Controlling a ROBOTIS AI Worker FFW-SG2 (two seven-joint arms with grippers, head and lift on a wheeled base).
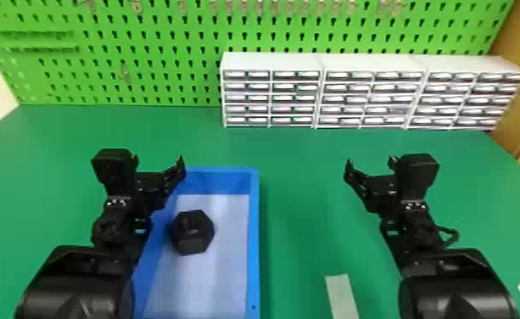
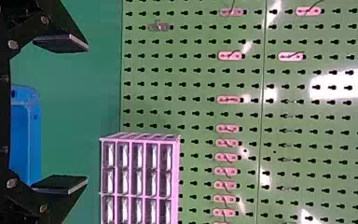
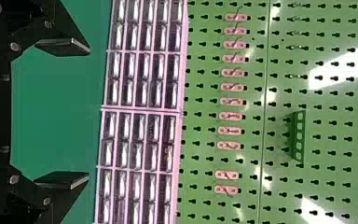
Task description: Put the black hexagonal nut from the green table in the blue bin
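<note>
And here the black hexagonal nut (image 1: pixel 192 232) is already sitting inside the blue plastic bin (image 1: pixel 253 237), resting on the pale floor towards the left wall, so the placing looks complete! The bin is lying at the near left on the green table (image 1: pixel 301 191). Over its far left corner, the black left gripper (image 2: pixel 87 112) is hanging with both flat fingers spread wide, gripping nothing. Across on the right, the black right gripper (image 3: pixel 89 113) is matching it over the green surface, fingers wide apart and nothing between them. The task seems to be standing at its finish, with no grasp or carry remaining; the next move is calling for restraint, simply leaving the nut alone and keeping both arms clear of the bin.
</note>
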